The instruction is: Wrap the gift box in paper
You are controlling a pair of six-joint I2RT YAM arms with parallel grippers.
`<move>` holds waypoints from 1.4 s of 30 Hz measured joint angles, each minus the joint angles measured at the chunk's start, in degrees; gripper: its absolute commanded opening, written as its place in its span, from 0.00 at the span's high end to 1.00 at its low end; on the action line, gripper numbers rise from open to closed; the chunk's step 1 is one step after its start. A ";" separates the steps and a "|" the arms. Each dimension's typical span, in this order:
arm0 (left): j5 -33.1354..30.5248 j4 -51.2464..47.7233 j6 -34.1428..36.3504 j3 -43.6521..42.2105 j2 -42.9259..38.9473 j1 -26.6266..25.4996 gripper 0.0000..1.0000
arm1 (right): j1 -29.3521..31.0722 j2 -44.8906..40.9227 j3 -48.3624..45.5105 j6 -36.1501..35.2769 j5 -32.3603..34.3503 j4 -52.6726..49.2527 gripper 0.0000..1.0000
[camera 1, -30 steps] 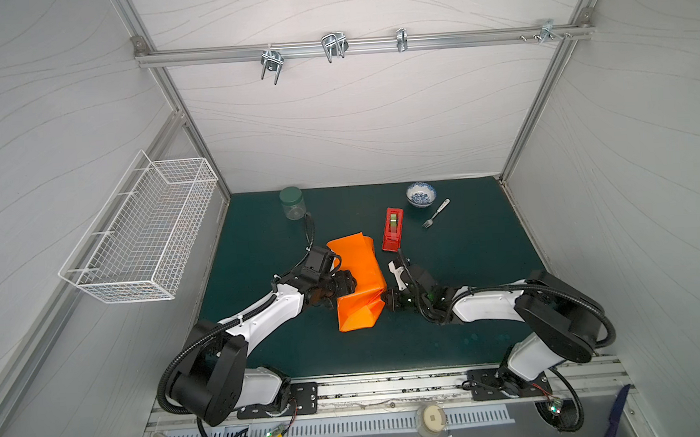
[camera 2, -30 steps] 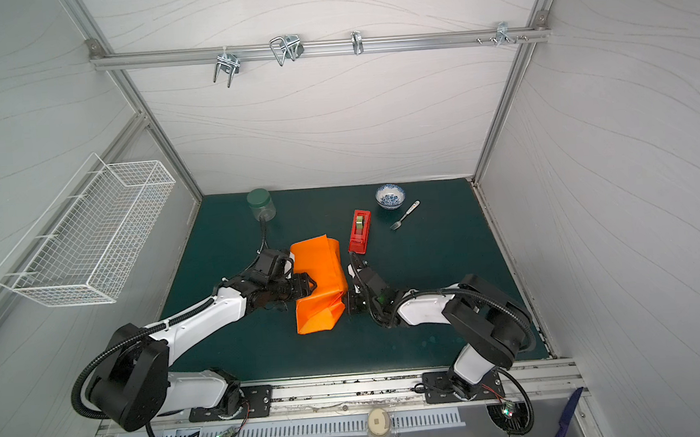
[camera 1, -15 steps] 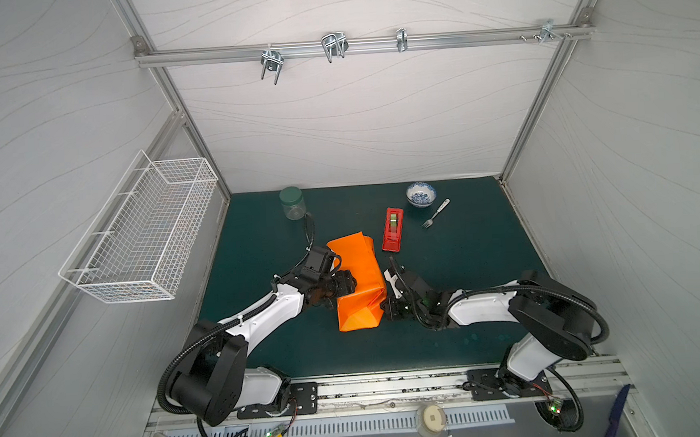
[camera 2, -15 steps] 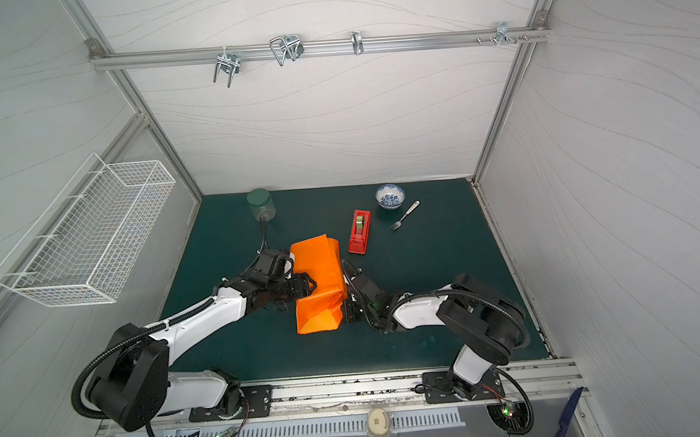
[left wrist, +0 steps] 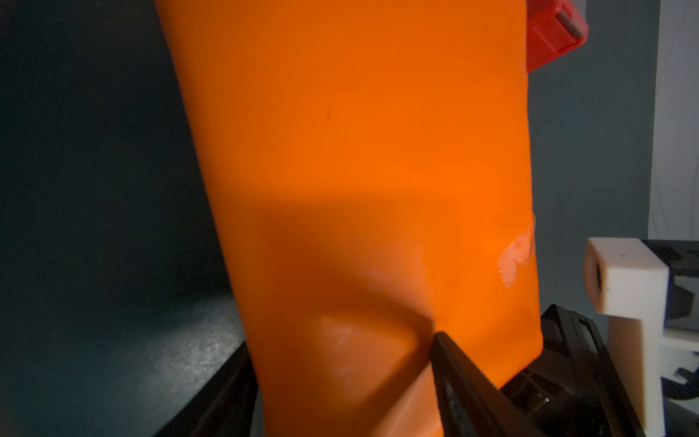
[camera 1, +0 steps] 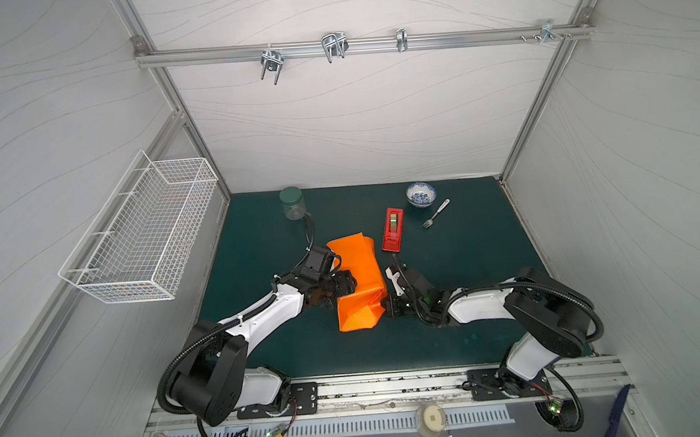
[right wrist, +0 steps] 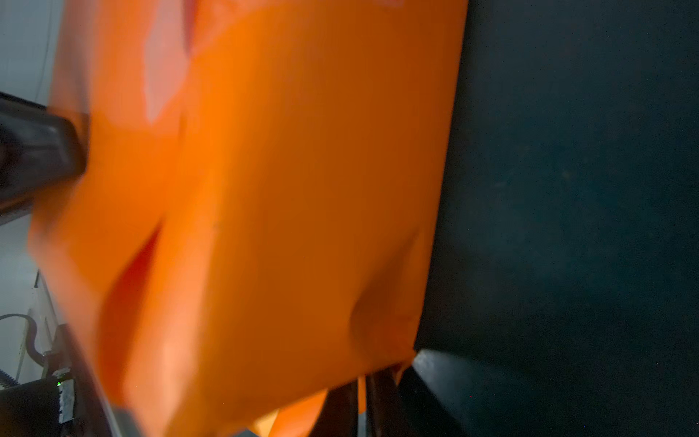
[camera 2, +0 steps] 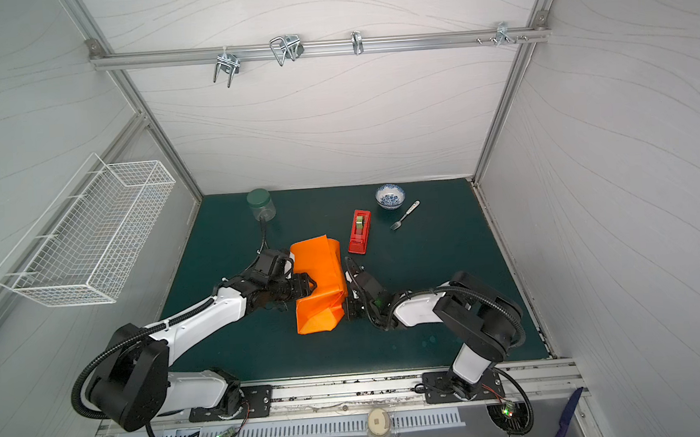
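Right gripper [camera 1: 388,304] has advanced to the paper [camera 1: 359,260], pinching its right edge; long axis runs front-to-back; left gripper [camera 1: 349,288] straddles the opposite flank, jaws wide, clamping undetermined.

Beyond paper [camera 1: 364,268], tape dispenser [camera 1: 393,229] seemingly blocks.

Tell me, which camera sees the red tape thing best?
Both top views are best: the red tape dispenser shows whole, lying beside the orange paper. The left wrist view catches only its red corner behind the paper. The right wrist view misses it.
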 measured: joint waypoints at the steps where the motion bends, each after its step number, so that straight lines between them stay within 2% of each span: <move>1: 0.00 0.00 0.00 0.00 0.00 0.00 0.29 | -0.02 -0.11 -0.09 -0.02 -0.31 0.13 0.90; 19: 0.00 0.02 0.17 0.00 0.00 0.00 0.29 | -1.88 2.62 -0.04 0.15 -1.18 3.56 0.92; 27: 0.00 0.04 0.37 0.00 0.00 0.00 0.29 | -1.86 0.20 -0.07 -0.24 -1.14 1.42 0.91; 34: 0.02 0.07 0.39 0.00 0.00 0.00 0.29 | 0.44 -4.70 -0.07 -0.42 -0.70 -0.26 0.90; 42: 0.02 0.09 0.39 0.00 0.00 0.00 0.29 | 2.56 -0.94 -0.11 0.52 -0.76 -0.04 0.92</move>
